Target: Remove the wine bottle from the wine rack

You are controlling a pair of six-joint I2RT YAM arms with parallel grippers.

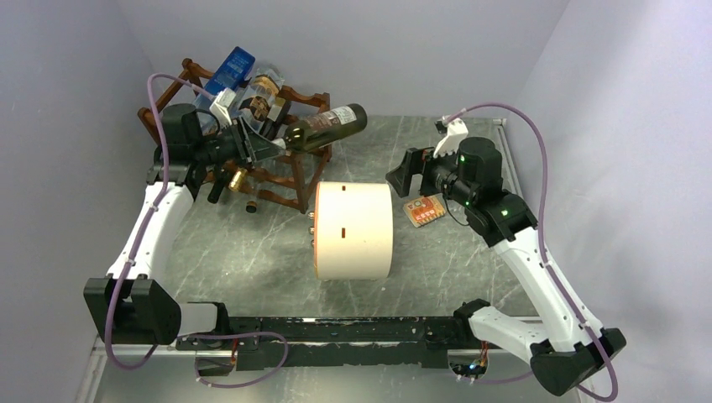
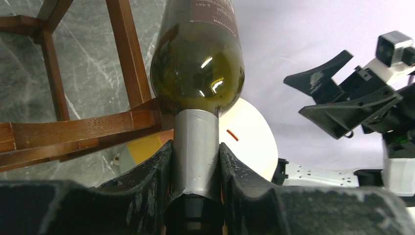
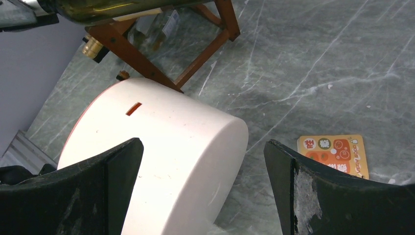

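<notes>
The green glass wine bottle (image 2: 196, 73) is clamped at its neck by the left hand (image 2: 195, 147). The right hand (image 3: 203, 147) is spread open. Transfer to the right hand is needed next.

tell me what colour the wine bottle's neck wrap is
Silver-grey neck wrap, clearest in the left wrist view.

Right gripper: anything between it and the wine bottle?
Nothing: the top view shows only bare table between the right gripper and the wine bottle; the cream cylinder sits nearer, off that line.
</notes>
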